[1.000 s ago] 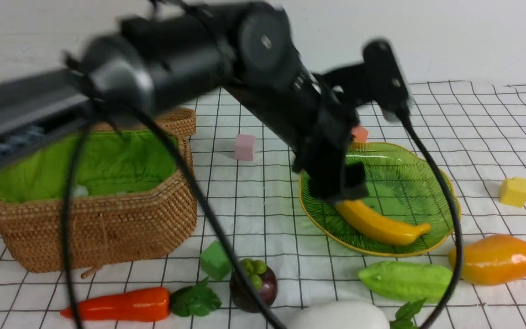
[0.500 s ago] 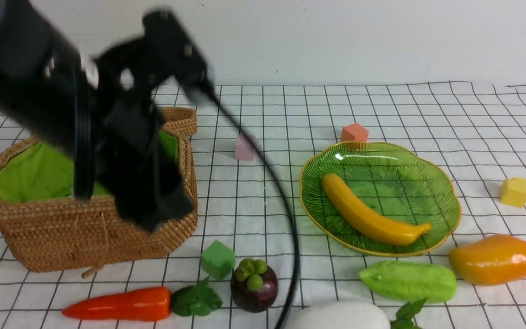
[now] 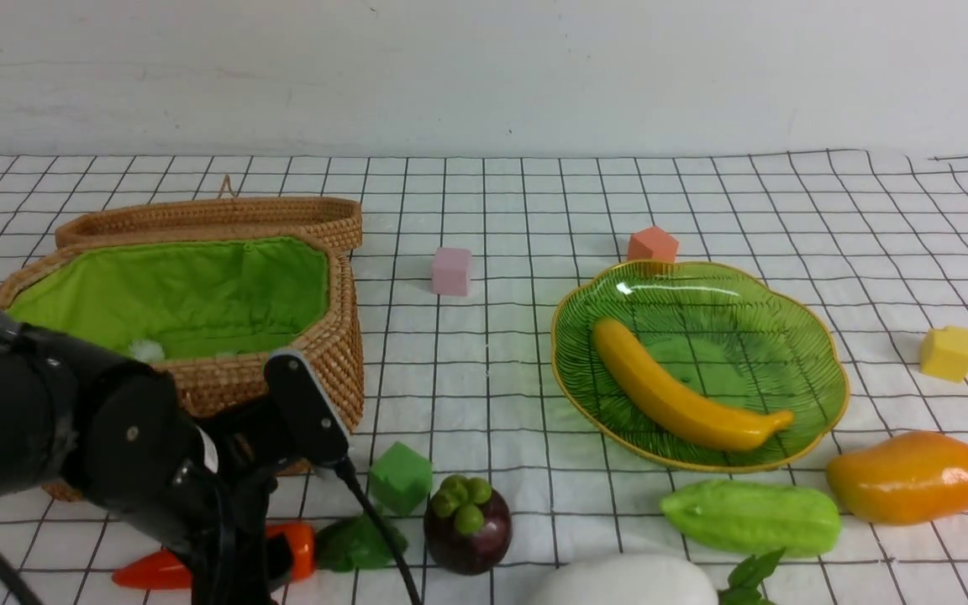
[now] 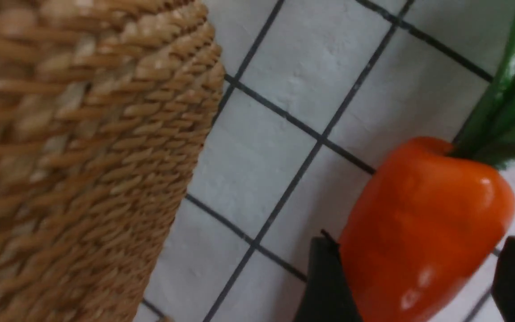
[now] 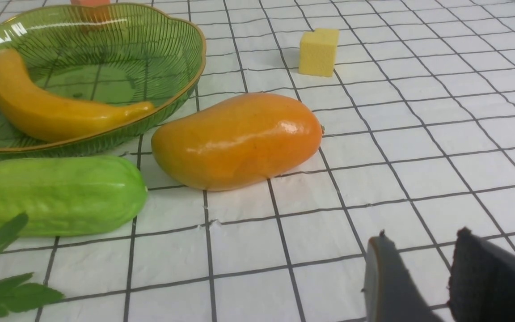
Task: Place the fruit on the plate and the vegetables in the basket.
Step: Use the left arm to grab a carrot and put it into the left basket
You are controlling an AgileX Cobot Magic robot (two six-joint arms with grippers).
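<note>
Orange carrot [image 4: 418,214] lies between the left hand [image 4: 420,281] fingers [image 4: 324,286], beside the woven basket [image 4: 83,156]; banana [image 3: 677,395] on the green plate [image 3: 757,315].

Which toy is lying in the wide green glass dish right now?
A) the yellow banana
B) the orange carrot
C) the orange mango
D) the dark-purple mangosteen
A: the glossy yellow toy banana lies across the ribbed green glass plate, alone in it, while the plump orange-yellow mango sits outside its rim.
</note>
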